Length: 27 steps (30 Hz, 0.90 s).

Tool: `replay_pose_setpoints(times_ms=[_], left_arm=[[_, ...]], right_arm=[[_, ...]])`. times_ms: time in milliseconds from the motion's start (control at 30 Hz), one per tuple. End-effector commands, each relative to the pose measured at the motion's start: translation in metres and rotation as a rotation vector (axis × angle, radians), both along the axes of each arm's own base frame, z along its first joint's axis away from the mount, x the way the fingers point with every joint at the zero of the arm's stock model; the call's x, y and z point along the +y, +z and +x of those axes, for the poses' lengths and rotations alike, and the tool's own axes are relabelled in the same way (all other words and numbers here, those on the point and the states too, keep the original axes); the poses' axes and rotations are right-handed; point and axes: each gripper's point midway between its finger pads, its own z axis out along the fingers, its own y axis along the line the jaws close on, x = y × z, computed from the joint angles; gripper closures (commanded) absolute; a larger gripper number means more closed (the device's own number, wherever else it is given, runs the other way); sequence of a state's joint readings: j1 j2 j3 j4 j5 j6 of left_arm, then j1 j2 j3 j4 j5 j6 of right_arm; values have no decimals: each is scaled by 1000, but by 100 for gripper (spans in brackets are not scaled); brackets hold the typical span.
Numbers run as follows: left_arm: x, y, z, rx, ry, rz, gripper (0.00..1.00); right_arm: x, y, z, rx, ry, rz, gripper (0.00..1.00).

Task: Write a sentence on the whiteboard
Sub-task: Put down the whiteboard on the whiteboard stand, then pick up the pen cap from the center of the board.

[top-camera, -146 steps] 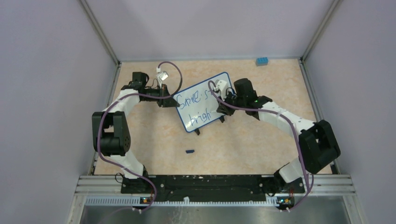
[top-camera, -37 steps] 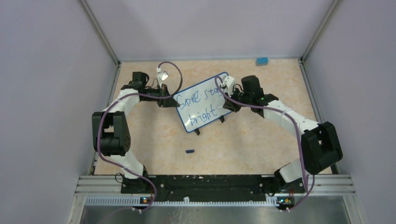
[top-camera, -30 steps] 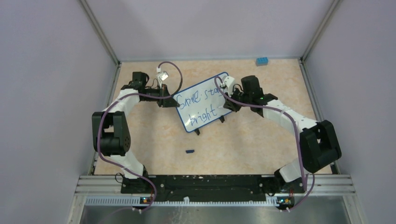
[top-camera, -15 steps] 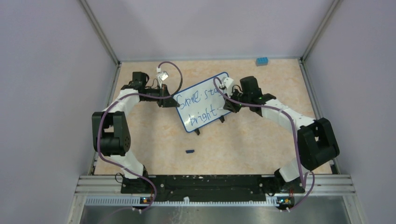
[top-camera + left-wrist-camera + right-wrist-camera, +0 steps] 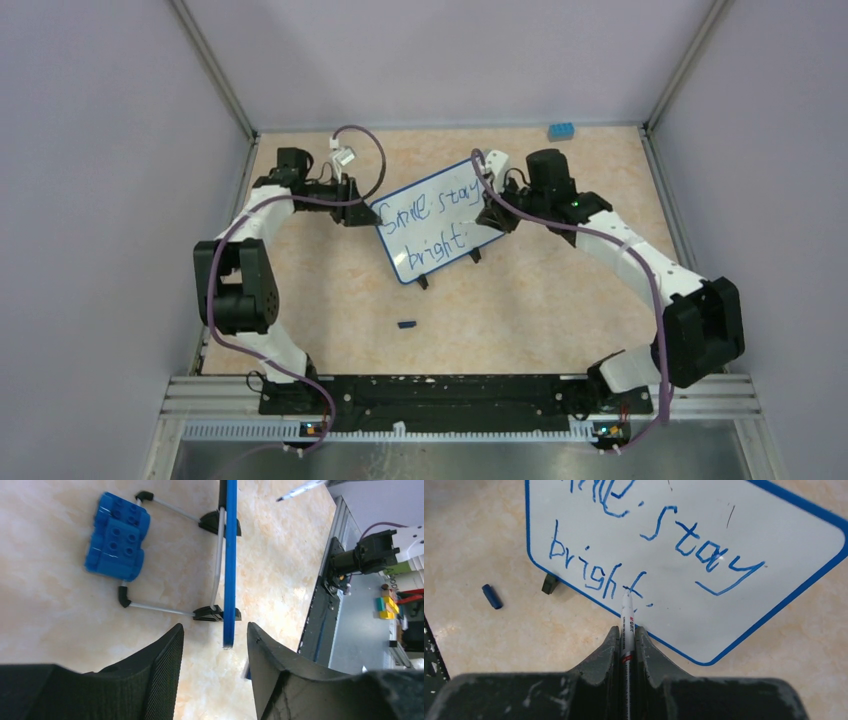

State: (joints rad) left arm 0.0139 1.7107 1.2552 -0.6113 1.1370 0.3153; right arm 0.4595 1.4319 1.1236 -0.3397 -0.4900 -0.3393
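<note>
Whiteboard (image 5: 774, 545) ahead of right pincer (image 5: 627, 632); pincer clamps marker (image 5: 626, 607).

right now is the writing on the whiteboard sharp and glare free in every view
Right wrist view: the sentence is sharp, with one small glare spot by "stay" on the whiteboard. Top external view: even light, writing small but legible. Left wrist view: board edge-on, no writing shows, left claw dark up close.

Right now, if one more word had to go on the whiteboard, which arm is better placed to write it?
The right. The right claw is shut on the marker, its tip close to the whiteboard beside "bright". The left claw is open at the board's edge, holding nothing.
</note>
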Motion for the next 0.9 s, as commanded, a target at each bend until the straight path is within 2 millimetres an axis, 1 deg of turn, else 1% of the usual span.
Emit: replay_pose_setpoints(times_ms=[0, 133, 200, 233, 300, 367, 467, 533, 633, 700, 767, 867], left_arm=[[16, 45, 14, -112, 36, -28, 41], [42, 65, 18, -163, 104, -29, 34], [60, 76, 19, -191, 145, -40, 33], [72, 83, 17, -209, 173, -39, 32], [84, 88, 10, -264, 182, 5, 32], [88, 86, -4, -321, 155, 94, 32], [80, 75, -38, -381, 65, 160, 33], [72, 61, -63, -405, -18, 227, 36], [53, 41, -94, -465, -144, 311, 37], [37, 21, -112, -501, -242, 408, 38], [17, 5, -131, -547, -344, 453, 39], [4, -17, -148, -547, -419, 477, 41]], right_arm=[[5, 57, -8, -53, 31, 100, 100], [7, 69, -15, -27, 25, 143, 100], [7, 73, -19, -9, 15, 161, 100], [7, 73, -22, 9, 8, 169, 100], [7, 73, -28, 34, 11, 179, 100], [7, 71, -33, 61, 14, 183, 100], [6, 63, -41, 101, 19, 184, 100], [7, 54, -48, 139, 33, 191, 100], [10, 48, -58, 177, 64, 203, 100], [10, 45, -61, 184, 78, 205, 100], [11, 44, -63, 191, 91, 209, 100], [12, 41, -64, 200, 95, 207, 100]])
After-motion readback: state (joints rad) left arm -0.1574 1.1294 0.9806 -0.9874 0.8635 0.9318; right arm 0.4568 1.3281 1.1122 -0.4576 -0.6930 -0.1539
